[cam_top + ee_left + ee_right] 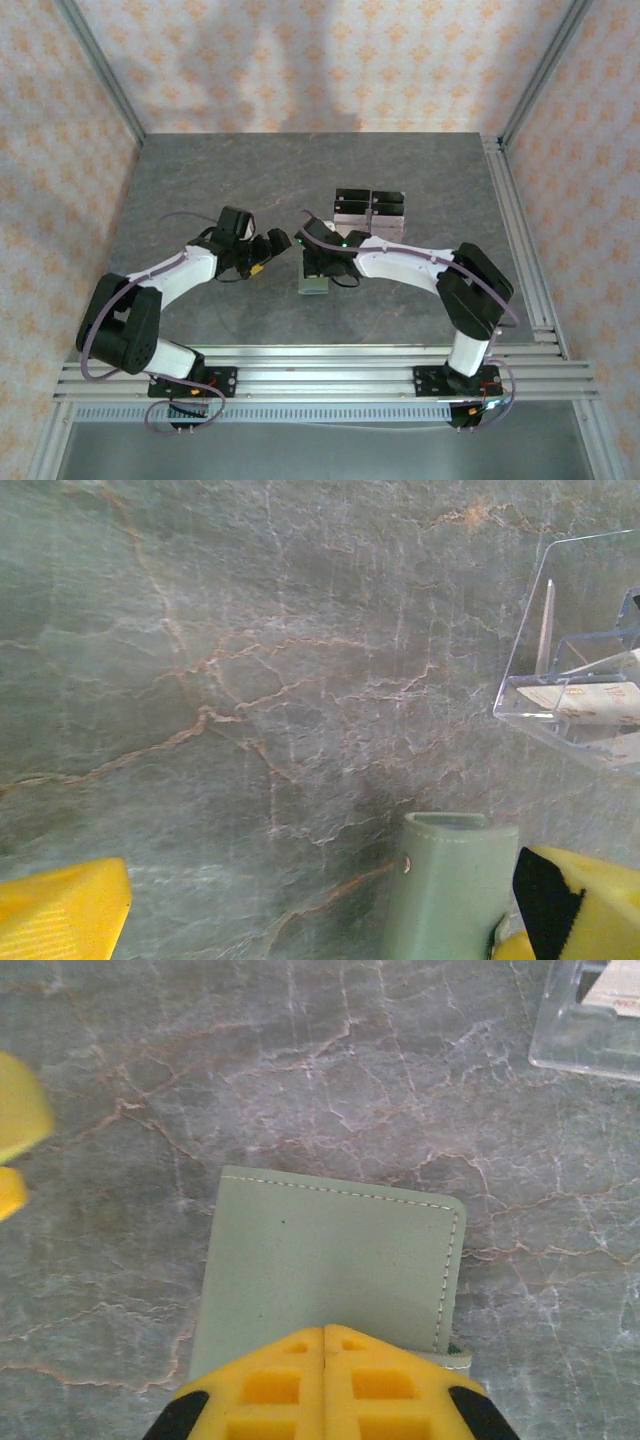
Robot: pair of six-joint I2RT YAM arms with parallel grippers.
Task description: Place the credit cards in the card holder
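The sage-green card holder is held closed and on edge above the stone table. My right gripper is shut, its yellow tips together on the holder's near edge. In the top view the card holder sits just below the right gripper. My left gripper is open beside it, and the card holder stands just inside its right finger. From above, the left gripper is just left of the holder. Pale credit cards stand in a clear rack.
The clear acrylic rack with black pieces stands just behind the right gripper, and its corner shows at the upper right of the right wrist view. Metal rails run along the table's right edge and front.
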